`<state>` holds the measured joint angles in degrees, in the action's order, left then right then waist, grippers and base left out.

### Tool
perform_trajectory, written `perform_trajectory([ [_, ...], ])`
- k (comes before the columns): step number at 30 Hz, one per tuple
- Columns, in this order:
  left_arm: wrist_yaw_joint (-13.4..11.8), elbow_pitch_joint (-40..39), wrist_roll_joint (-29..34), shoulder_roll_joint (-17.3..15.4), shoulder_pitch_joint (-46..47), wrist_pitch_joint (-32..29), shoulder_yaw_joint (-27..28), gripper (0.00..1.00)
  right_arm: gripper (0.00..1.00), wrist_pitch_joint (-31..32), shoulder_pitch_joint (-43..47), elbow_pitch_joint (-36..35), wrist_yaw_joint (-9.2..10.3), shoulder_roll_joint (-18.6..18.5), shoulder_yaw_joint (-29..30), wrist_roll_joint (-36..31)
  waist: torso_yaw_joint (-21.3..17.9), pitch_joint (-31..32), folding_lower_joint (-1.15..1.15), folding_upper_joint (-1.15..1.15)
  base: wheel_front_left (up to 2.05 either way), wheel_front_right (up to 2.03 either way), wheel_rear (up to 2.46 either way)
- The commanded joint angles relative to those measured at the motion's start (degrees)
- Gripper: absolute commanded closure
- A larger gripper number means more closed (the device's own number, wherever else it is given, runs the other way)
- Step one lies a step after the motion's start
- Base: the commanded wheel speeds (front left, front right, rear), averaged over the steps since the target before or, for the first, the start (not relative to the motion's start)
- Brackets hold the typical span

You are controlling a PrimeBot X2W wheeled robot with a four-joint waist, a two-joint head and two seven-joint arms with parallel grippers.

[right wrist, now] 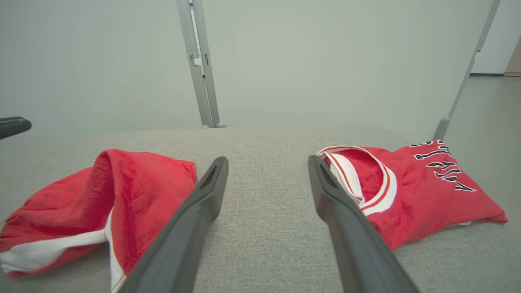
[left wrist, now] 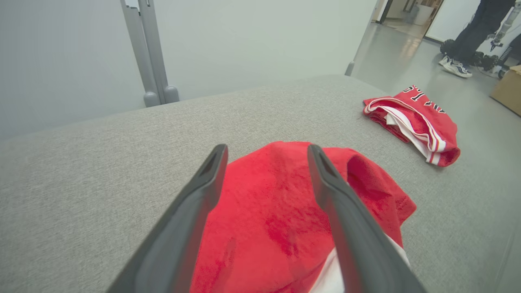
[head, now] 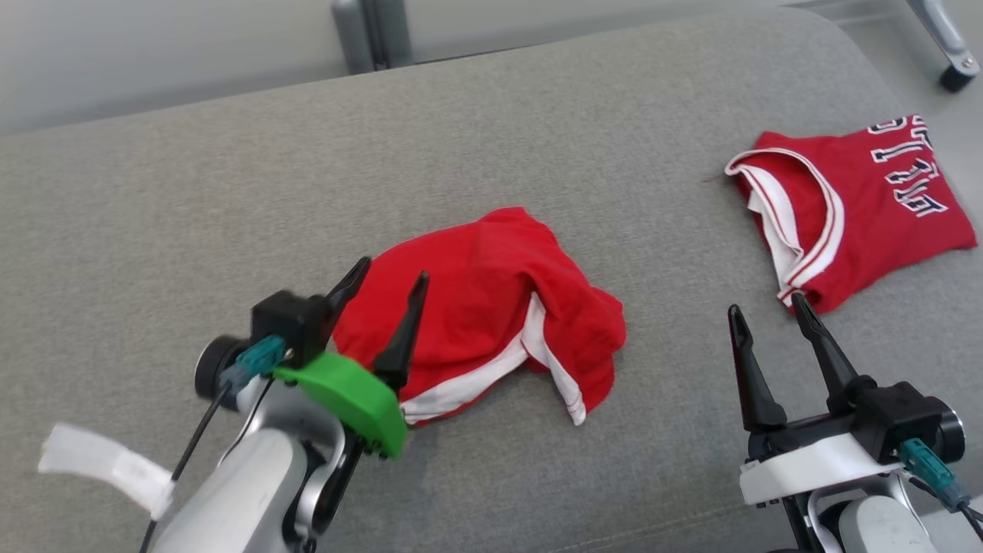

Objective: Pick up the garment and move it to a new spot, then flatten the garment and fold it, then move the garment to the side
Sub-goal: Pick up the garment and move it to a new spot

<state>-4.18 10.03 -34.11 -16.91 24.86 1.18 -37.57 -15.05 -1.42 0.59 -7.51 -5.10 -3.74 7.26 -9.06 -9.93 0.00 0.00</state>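
Note:
A crumpled red garment (head: 491,307) with white trim lies in a heap mid-cushion; it also appears in the left wrist view (left wrist: 268,219) and the right wrist view (right wrist: 134,191). My left gripper (head: 391,273) hovers open over the heap's left edge, and its fingers (left wrist: 266,148) straddle red cloth without pinching any. My right gripper (head: 766,306) is open and holds nothing, above bare cushion between the two red garments (right wrist: 267,160).
A folded red jersey (head: 860,200) with dark lettering lies at the far right of the grey cushion (head: 230,200), near its edge. Metal posts (head: 376,34) stand behind. A person's legs (left wrist: 472,32) and a cardboard box (left wrist: 508,89) are on the floor beyond.

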Motion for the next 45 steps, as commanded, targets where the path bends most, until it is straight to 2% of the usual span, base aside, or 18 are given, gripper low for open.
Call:
perform_trajectory([
  [1, -0.86, -0.94, -1.02, -0.35, -2.99, 0.53, 0.54, 0.0, 0.0, -0.15, 1.03, -0.29, 0.05, -0.55, 0.23, -0.3, 6.67, 4.99, 0.0, 0.0, 0.0, 0.0, 0.0],
  [3, -2.61, -2.46, -0.46, -3.34, -6.0, 2.14, 2.32, 0.0, 0.0, -0.15, 1.69, -0.27, 0.05, -0.92, 0.45, -0.3, 8.56, 5.9, 0.0, 0.0, 0.0, 0.0, 0.0],
  [7, -3.83, -2.57, -4.18, -5.0, -13.25, 7.86, 6.84, 0.0, 0.0, -0.15, 2.86, 0.44, 0.05, -1.15, 0.85, 0.23, 11.67, 7.28, 0.0, 0.0, 0.0, 0.0, 0.0],
  [10, -3.64, -1.22, -5.11, -5.69, -17.27, 11.88, 9.41, 0.0, 0.0, -0.15, 3.88, 1.23, 0.05, -1.76, 1.04, 0.11, 13.62, 7.93, 0.0, 0.0, 0.0, 0.0, 0.0],
  [13, -3.51, 0.16, -3.5, -6.23, -20.98, 13.66, 11.37, 0.0, 0.0, -0.15, 5.04, 2.01, 0.05, -2.01, 1.48, -0.27, 15.22, 8.43, 0.0, 0.0, 0.0, 0.0, 0.0],
  [15, -3.36, 0.16, -2.13, -5.33, -23.12, 14.02, 13.38, 0.0, 0.0, -0.15, 5.88, 2.46, 0.05, -2.12, 1.56, -0.6, 16.11, 8.76, 0.0, 0.0, 0.0, 0.0, 0.0],
  [22, 1.18, -3.37, 5.95, -1.03, -34.6, 13.98, 23.78, 0.0, 0.0, -0.14, 9.07, 2.98, 0.05, -0.98, 3.91, -2.16, 16.46, 10.91, 0.0, 0.0, 0.0, 0.0, 0.0],
  [23, 1.18, -3.37, 5.95, -1.03, -34.6, 13.98, 23.78, 0.0, 0.0, -0.14, 9.07, 2.98, 0.05, -0.98, 3.91, -2.16, 16.46, 10.91, 0.0, 0.0, 0.0, 0.0, 0.0],
  [24, 3.21, -3.85, 7.57, 0.84, -37.47, 13.98, 27.01, 0.0, 0.0, -0.15, 9.67, 3.11, 0.05, -0.66, 4.51, -2.39, 16.11, 11.19, 0.0, 0.0, 0.0, 0.0, 0.0],
  [29, 7.87, -3.81, 11.09, 5.0, -40.3, 13.98, 34.16, 0.0, 0.0, -0.15, 9.63, 3.01, 0.05, -0.14, 5.47, -2.87, 15.22, 11.19, 0.0, 0.0, 0.0, 0.0, 0.0],
  [32, 9.85, -3.46, 12.69, 6.93, -40.24, 13.99, 36.74, 0.0, 0.0, -0.14, 9.55, 2.95, 0.05, 0.12, 5.54, -2.97, 14.77, 11.08, 0.0, 0.0, 0.0, 0.0, 0.0],
  [40, 11.63, -2.96, 15.62, 9.32, -38.8, 13.99, 39.66, 0.0, 0.0, -0.15, 8.88, 3.35, 0.05, 0.53, 5.15, -2.73, 13.8, 11.02, 0.0, 0.0, 0.0, 0.0, 0.0],
  [45, 11.73, -3.02, 15.44, 9.13, -38.78, 13.99, 38.97, 0.0, 0.0, -0.15, 8.6, 3.53, 0.05, 0.71, 5.18, -2.53, 13.32, 11.07, 0.0, 0.0, 0.0, 0.0, 0.0],
])
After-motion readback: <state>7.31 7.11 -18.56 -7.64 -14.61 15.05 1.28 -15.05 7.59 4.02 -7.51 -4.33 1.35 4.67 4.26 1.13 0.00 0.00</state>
